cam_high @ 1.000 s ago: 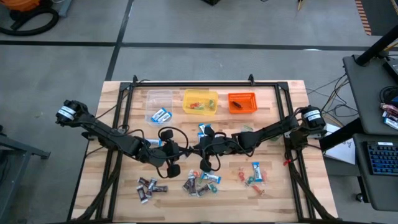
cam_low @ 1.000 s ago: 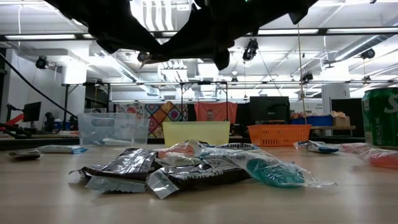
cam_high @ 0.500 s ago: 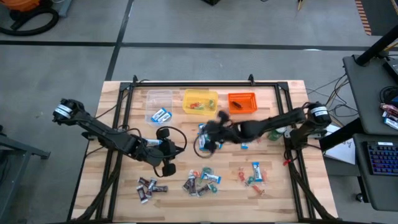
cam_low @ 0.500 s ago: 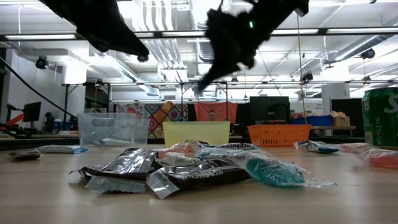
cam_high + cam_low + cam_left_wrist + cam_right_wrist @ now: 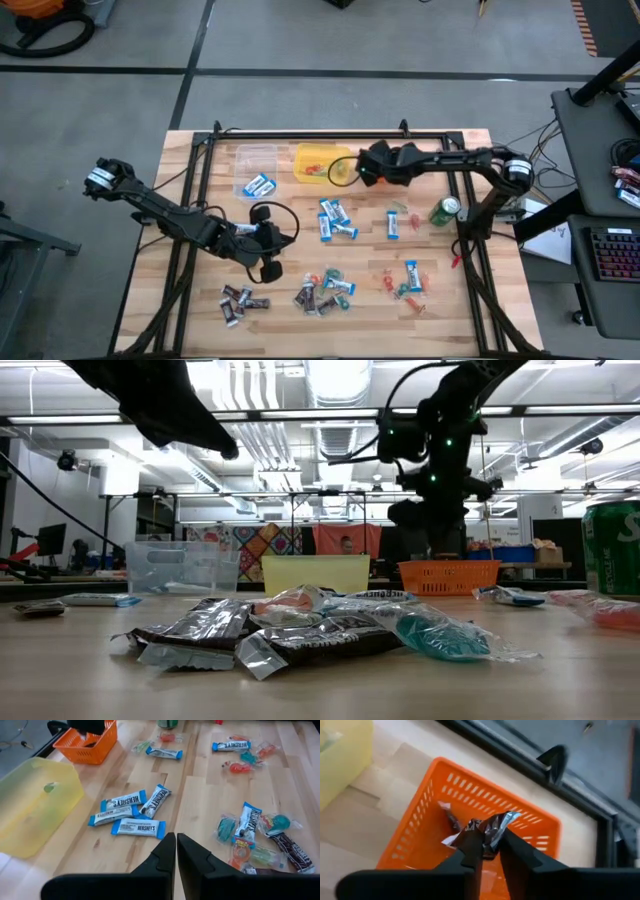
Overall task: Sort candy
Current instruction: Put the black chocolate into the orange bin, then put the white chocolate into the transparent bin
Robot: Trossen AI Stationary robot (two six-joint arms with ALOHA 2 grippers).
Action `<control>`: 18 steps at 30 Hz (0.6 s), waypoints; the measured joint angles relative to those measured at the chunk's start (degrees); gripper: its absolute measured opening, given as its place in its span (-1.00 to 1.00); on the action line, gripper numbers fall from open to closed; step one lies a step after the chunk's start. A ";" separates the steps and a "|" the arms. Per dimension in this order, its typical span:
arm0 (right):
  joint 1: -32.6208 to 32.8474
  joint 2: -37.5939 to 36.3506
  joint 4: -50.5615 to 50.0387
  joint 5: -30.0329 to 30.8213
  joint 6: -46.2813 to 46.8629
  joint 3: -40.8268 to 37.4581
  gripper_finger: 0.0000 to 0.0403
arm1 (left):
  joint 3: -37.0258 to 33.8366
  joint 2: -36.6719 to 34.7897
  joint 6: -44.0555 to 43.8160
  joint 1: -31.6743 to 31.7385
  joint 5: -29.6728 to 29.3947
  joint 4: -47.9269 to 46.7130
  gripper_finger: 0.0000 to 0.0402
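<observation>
Orange is the colour of the slotted tub (image 5: 470,827) over which the right tool (image 5: 489,851) is stationed. Its fingers pinch a dark brown wrapped sweet (image 5: 487,829), foil end protruding above the tips, directly over the tub's interior. Another dark wrapper (image 5: 451,817) lies inside. The placement suggests the brown sort is being collected there and release is imminent.

The yellow tub (image 5: 320,163) beside it holds small coloured sweets, and the clear tub (image 5: 255,158) stands at the row's far end with two blue-and-white bars (image 5: 258,185) lying inside it. The tubs appear allotted one per sort.

The left tool (image 5: 176,851) is closed on nothing, fingers pressed together, parked above the table's (image 5: 450,305) middle and clear of the right arm's path.

Unsorted candy lies in groups on the pale wooden planks: four blue-and-white bars (image 5: 131,812) near the centre, a mixed heap of brown wrappers (image 5: 318,297) at the near edge, further brown ones (image 5: 240,298) toward the left, and small red, green and orange pieces (image 5: 405,282) toward the right. A green can (image 5: 444,210) stands near the right arm's base.

The surroundings are a workshop hall with grey floor, ceiling strip lights and benches beyond. Much sorting remains.
</observation>
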 joint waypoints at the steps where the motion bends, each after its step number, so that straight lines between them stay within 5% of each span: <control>1: -0.51 0.00 -0.01 -0.32 -0.12 -0.07 -0.64 | 0.00 0.00 -0.68 0.00 -0.04 -0.30 -1.00; 10: 0.03 -0.82 0.35 -1.78 -0.05 -0.05 -0.12 | 0.00 0.00 -10.69 0.00 4.79 -9.58 -1.00; 18: 6.36 -3.73 3.04 -1.86 0.09 -0.05 0.01 | 0.00 0.00 -22.21 -0.02 15.15 -32.14 -0.96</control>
